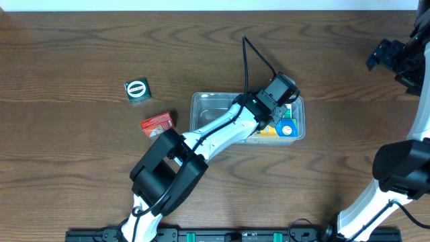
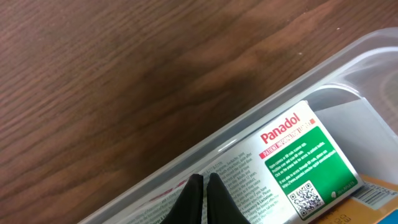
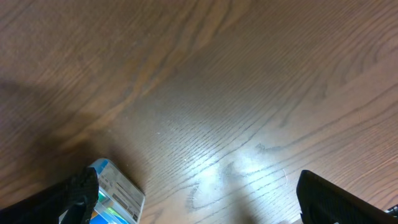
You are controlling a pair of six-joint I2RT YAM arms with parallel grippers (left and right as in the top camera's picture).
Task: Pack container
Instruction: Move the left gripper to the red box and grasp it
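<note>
The clear plastic container [image 1: 201, 101] lies at the middle of the table. Its right end holds a white and green Panadol box [image 2: 298, 162] and a yellow and blue box [image 1: 285, 128]. My left gripper [image 1: 289, 111] reaches down into that end. In the left wrist view the left gripper [image 2: 204, 186] is shut with nothing between its fingers, its tips just above the Panadol box's printed face beside the container's rim [image 2: 249, 121]. My right gripper [image 1: 390, 57] hangs far off at the back right. It [image 3: 199, 199] stands open over bare wood.
A green box [image 1: 138, 90] and a red box [image 1: 156, 122] lie on the table left of the container. A pale rounded corner with blue and green print [image 3: 118, 193] shows low in the right wrist view, beside my right gripper's left fingertip [image 3: 74, 193].
</note>
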